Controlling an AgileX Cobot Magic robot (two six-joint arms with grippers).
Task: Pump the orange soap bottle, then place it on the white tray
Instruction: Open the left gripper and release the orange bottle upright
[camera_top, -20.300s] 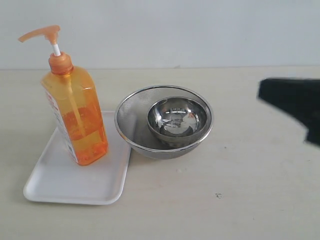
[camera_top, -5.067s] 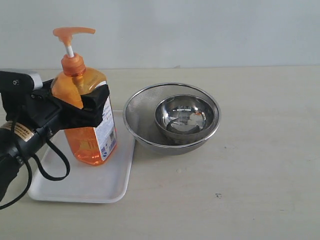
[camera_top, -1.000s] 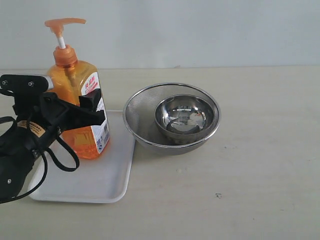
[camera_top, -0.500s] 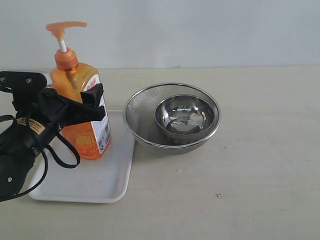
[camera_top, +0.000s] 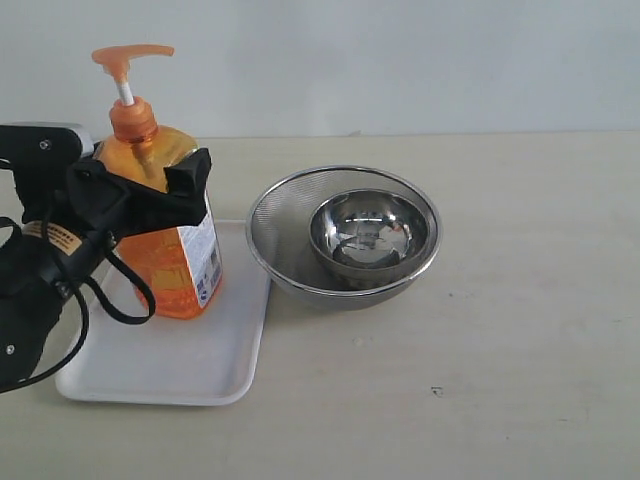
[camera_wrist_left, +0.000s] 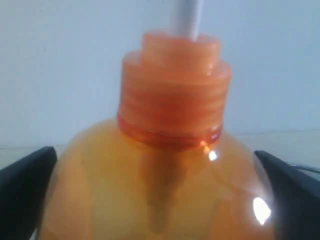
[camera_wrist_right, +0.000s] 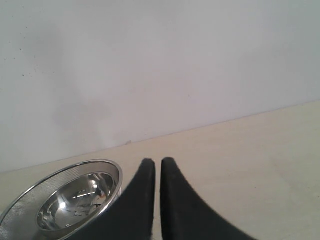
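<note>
The orange soap bottle (camera_top: 172, 268) stands upright on the white tray (camera_top: 190, 372), at the tray's far part, with its pump head (camera_top: 130, 55) up. My left gripper (camera_top: 145, 185) straddles the bottle's shoulder. Its jaws are spread wide, and one black finger (camera_top: 190, 176) shows at the bottle's right side. In the left wrist view the bottle (camera_wrist_left: 170, 165) fills the space between the two fingers of the left gripper (camera_wrist_left: 160, 200), which sit at the frame's edges. My right gripper (camera_wrist_right: 157, 165) is shut and empty over bare table; it is out of the exterior view.
A round steel mesh strainer (camera_top: 268, 210) holding a smaller steel bowl (camera_top: 365, 235) sits just right of the tray. The strainer (camera_wrist_right: 20, 205) also lies beside my right gripper. A pale wall stands behind the table.
My left gripper's jaws have spread wider on the bottle's shoulder and the gripper has moved down. The bottle stays on the tray. The right gripper has moved down and across.
</note>
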